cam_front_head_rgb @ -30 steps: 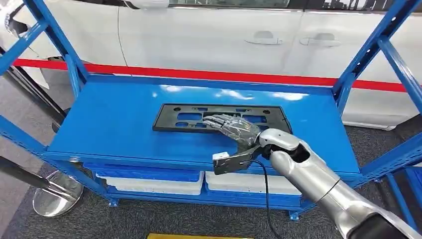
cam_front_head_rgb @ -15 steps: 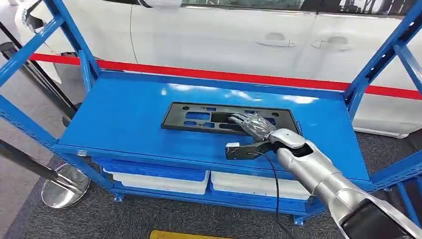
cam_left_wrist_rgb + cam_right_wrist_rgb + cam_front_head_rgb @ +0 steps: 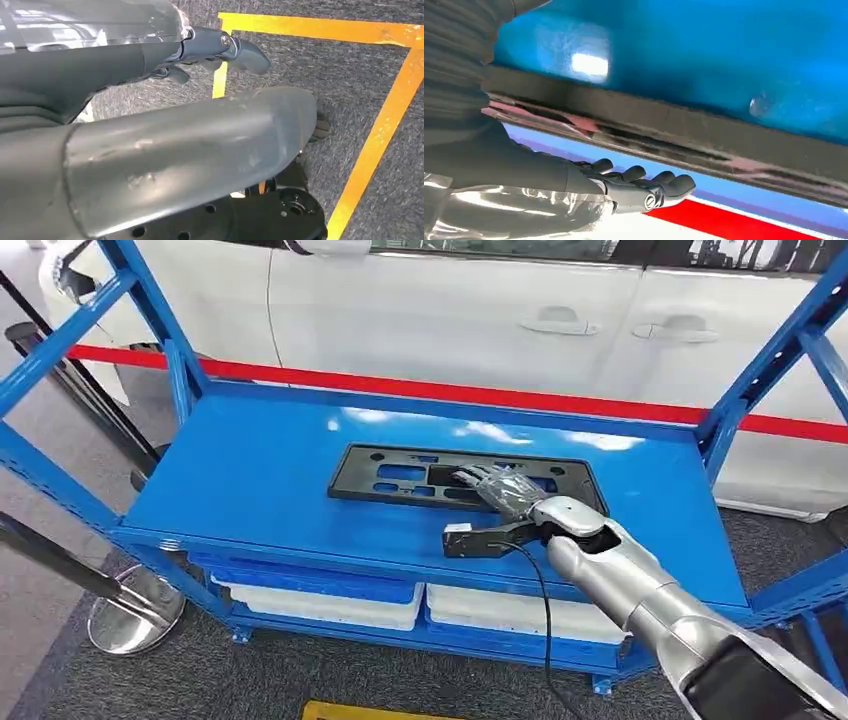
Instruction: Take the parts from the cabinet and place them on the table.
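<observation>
1. A flat black part (image 3: 465, 478) with cut-out holes lies on the top shelf of the blue cabinet (image 3: 260, 490), near the middle.
2. The right hand (image 3: 500, 490) reaches in from the lower right and sits over the right half of the part, with its fingers stretched out flat (not curled around anything).
3. In the right wrist view, the dark fingers (image 3: 659, 182) are straight and spread a little, close to the part's black edge (image 3: 664, 122). It is hard to tell if they touch it.
4. The left hand (image 3: 220, 47) hangs low over grey carpet with yellow tape lines (image 3: 380, 135). Its fingers look loose and hold nothing.
5. Two white bins (image 3: 320, 605) sit on the shelf below.
6. Behind the cabinet there is a white car (image 3: 450, 310) and a red stripe (image 3: 440, 392).
7. A metal post with a round base (image 3: 135, 615) stands on the floor at the left.
</observation>
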`<state>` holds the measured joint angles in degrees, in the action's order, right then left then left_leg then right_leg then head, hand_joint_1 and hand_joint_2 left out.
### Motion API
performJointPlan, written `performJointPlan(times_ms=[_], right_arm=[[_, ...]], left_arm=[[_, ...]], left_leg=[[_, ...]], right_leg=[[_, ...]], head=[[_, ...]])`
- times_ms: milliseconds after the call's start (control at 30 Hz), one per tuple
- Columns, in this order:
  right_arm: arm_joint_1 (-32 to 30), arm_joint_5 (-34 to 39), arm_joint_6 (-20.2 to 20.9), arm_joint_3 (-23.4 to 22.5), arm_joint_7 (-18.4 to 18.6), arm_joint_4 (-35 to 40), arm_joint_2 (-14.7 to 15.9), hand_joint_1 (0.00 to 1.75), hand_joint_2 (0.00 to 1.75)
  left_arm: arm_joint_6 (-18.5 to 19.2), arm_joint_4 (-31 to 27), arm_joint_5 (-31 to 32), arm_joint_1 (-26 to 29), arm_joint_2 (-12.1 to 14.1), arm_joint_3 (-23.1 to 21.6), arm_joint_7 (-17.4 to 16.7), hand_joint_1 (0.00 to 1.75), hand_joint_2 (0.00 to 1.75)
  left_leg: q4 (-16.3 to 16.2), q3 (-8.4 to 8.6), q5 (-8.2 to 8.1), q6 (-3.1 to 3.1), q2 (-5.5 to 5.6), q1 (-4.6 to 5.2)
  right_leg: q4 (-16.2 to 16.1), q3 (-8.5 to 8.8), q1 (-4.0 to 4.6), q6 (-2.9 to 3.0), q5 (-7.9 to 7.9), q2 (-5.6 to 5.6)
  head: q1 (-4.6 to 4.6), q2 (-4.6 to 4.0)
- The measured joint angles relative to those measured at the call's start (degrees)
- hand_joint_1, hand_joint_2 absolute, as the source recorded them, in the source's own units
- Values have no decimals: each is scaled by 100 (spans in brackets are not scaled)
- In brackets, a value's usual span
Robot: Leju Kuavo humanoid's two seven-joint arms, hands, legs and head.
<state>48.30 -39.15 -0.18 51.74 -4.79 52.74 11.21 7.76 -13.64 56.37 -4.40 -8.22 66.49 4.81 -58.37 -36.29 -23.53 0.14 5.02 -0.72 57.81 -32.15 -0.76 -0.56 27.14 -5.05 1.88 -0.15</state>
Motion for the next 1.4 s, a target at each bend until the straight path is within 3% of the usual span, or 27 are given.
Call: performJointPlan(times_ms=[533, 667, 700, 933, 1100, 1200, 1400], right_arm=[[19, -267, -207, -120, -28, -90, 0, 175, 175], [6, -398, -181, -210, -70, -109, -2, 175, 175], [6, -413, -179, -225, -72, -109, -2, 175, 175], [-34, -549, -179, -374, -120, -122, -20, 175, 175], [-82, -708, -118, -483, -160, -127, -33, 175, 175], [-96, -774, -103, -540, -181, -131, -55, 175, 175], [-253, -984, -300, -697, -260, 11, -59, 175, 175]], left_arm=[[-157, 0, -11, -23, -96, 52, -111, 0, 0], [15, 0, -18, -25, -96, 55, -52, 0, 0], [20, 0, -52, -26, -96, 61, -33, 0, 175], [-138, 0, -216, -37, -105, 203, 173, 0, 175], [-48, 0, -295, -41, -105, 271, 188, 0, 175], [-33, 0, -221, -40, -101, 284, 46, 0, 175], [-396, 0, -188, -50, -105, 337, -112, 0, 175]], left_leg=[[0, 5, 1, -1, -1, 0], [0, 3, 1, -1, 0, 0], [0, 3, 1, -1, -1, 0], [0, 4, 2, -1, 1, 0], [0, 5, 2, -1, 1, 0], [0, 5, 2, -1, 0, 0], [0, 16, 3, -2, 1, -1]], right_leg=[[1, -2, 0, 2, 2, 2], [2, -2, -1, 2, 3, 1], [2, -2, 0, 2, 3, 1], [2, -2, -1, 2, 3, 0], [2, -2, -1, 2, 3, 0], [2, -1, -1, 2, 2, 1], [2, -2, -1, 2, 3, 0]], head=[[0, 0], [0, 0], [0, 0], [0, 0], [0, 0], [0, 0], [0, 0]])
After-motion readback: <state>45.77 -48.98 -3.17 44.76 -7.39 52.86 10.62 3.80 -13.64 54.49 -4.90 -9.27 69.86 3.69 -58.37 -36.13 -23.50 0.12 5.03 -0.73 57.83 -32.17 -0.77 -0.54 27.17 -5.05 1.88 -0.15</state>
